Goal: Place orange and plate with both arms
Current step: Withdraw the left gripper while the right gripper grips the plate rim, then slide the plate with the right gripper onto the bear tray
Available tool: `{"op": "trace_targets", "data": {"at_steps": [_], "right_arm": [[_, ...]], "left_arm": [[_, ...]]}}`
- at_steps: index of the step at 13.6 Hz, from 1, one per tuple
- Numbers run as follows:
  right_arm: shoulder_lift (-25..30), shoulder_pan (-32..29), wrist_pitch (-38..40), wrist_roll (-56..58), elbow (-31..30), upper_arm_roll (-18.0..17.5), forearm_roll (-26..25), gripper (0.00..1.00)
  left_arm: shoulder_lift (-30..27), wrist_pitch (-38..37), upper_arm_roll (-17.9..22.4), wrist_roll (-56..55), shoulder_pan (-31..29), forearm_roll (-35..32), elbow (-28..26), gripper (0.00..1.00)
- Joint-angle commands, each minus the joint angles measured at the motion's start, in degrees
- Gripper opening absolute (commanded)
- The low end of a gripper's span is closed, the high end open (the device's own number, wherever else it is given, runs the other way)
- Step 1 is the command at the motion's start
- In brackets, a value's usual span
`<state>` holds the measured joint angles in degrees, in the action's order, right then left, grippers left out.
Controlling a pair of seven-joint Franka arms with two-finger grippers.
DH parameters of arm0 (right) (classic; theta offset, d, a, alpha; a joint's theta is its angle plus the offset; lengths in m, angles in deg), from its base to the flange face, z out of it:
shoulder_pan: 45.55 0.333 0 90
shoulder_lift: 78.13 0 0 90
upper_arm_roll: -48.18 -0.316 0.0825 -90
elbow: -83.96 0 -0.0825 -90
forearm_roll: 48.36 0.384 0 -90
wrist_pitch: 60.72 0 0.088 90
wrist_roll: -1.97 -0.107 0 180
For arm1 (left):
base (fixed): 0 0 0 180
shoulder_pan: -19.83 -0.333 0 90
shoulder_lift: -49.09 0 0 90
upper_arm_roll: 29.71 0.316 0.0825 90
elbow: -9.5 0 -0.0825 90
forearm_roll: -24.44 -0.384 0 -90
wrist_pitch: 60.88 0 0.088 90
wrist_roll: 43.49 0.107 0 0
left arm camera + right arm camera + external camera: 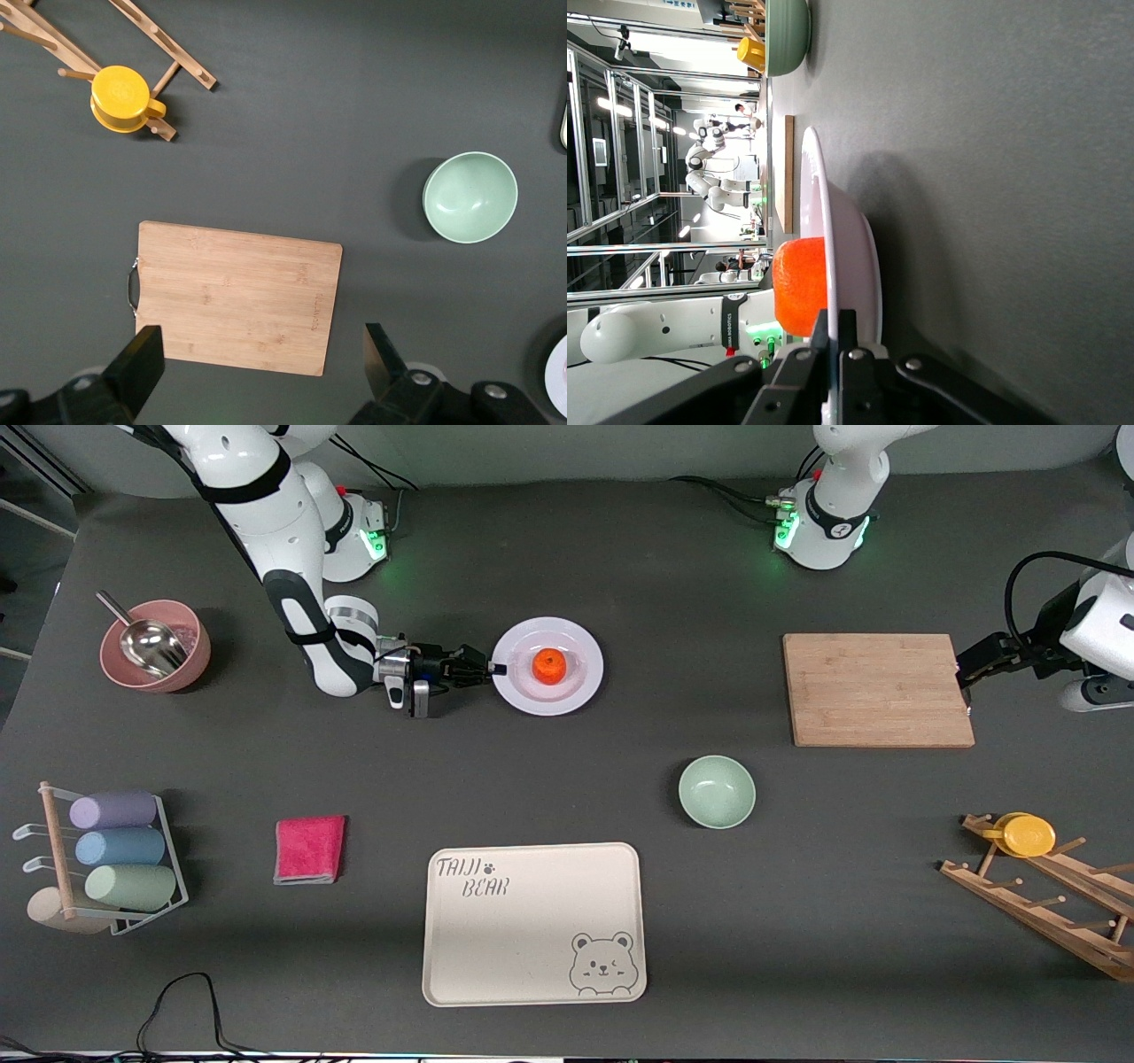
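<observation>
right wrist view shows the right gripper (833, 341) pinched onto the rim of the plate (852, 257), which carries the orange (799, 285) near the table's middle. the left gripper (257, 372) waits, fingers spread, over the cutting board (237, 297). the grasp step seems underway; next calls for a level move so the fruit stays put.

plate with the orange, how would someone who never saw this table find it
Start at the right arm's base and follow that arm down to its right gripper: its fingers are shut on the rim of the plate. It is round, shallow and pale lavender-white, and it alone carries the orange. The green bowl is smaller, deeper and nearer the front camera.
</observation>
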<state>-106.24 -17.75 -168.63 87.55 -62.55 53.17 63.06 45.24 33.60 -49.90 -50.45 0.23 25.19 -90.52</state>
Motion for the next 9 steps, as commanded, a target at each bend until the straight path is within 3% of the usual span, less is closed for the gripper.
{"op": "trace_targets", "data": {"at_steps": [1, 6, 9], "right_arm": [[0.4, -0.4, 0.1, 0.2, 0.6, 0.1, 1.5, 0.00], [11.6, -2.3, 1.4, -13.8, 0.7, 0.5, -1.4, 0.00], [12.9, -3.1, 1.3, -17.0, 2.6, 0.5, -1.4, 0.00]], "left_arm": [[-0.7, 0.4, 1.0, 1.2, -0.3, 1.7, -0.9, 1.00], [-1.2, -1.9, 3.3, 2.4, -0.4, 3.8, -0.4, 1.00], [-1.2, -1.4, 3.3, 2.0, -0.5, 3.6, -0.4, 1.00]]}}
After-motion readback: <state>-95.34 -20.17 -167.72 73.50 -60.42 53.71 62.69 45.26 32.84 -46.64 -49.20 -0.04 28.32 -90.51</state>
